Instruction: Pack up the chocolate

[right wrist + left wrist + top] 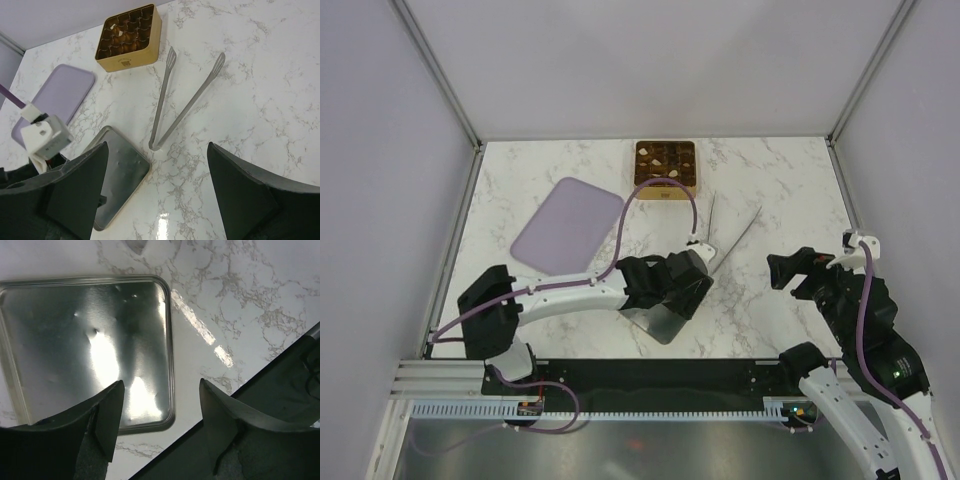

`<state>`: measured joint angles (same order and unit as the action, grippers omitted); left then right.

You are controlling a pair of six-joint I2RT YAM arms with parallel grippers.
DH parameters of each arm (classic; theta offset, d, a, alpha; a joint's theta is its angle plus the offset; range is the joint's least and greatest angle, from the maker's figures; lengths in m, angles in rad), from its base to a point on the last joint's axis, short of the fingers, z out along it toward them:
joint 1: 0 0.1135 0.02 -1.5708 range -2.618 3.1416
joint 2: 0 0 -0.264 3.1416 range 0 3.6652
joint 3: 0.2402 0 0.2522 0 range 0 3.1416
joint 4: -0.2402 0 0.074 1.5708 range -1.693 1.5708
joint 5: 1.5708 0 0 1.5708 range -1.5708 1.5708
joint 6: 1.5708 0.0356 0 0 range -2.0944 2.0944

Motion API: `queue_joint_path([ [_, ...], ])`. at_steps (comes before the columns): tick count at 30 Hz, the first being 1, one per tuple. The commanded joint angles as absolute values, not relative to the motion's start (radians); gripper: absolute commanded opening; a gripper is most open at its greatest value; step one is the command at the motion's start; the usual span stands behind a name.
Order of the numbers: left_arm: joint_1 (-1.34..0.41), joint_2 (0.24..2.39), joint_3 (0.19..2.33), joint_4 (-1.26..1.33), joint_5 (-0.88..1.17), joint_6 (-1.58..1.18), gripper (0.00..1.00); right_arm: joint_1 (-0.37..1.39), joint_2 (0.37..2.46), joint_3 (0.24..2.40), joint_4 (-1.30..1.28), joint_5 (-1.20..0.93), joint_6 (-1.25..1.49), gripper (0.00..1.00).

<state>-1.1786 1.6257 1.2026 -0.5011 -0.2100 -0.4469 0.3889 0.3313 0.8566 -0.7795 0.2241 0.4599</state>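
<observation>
1. Under it all: marble table [770, 180].
2. Far left: lilac board [567, 225], flat.
3. Near edge: silver tray [75, 340]; hovering above its corner, left gripper [161, 390], jaws apart, gripping nothing.
4. Off right: right gripper [157, 150], jaws wide, nothing between.
5. Far edge: gold tin [127, 62]; tongs [162, 100] splayed beside it.
6. Tucked in the tin's compartments: chocolate [125, 37], mostly dark.

The left arm [570, 293] stretched low toward the centre, the left tool [161, 385] facing down, jaws parted and empty; the right arm [865, 330] stood bent, the right tool [157, 147] spread wide, holding nothing.
</observation>
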Motion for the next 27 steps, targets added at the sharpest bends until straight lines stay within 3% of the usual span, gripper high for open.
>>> queue_joint_path([
  [1,-1.218,1.726,1.262,-0.492,-0.270,-0.426,0.67,0.391,0.353,0.865,-0.767,0.210,0.460,0.88],
  [16,-1.244,1.933,1.315,-0.480,-0.233,-0.474,0.44,0.393,0.357,0.871,-0.764,0.230,0.462,0.88],
  [20,-1.250,1.919,1.307,-0.474,-0.229,-0.483,0.42,0.393,0.357,0.871,-0.758,0.227,0.469,0.88],
  [24,-1.250,1.916,1.298,-0.476,-0.221,-0.497,0.29,0.393,0.360,0.874,-0.744,0.221,0.485,0.88],
  [27,-1.250,1.895,1.298,-0.482,-0.167,-0.515,0.12,0.393,0.376,0.906,-0.723,0.215,0.505,0.88],
])
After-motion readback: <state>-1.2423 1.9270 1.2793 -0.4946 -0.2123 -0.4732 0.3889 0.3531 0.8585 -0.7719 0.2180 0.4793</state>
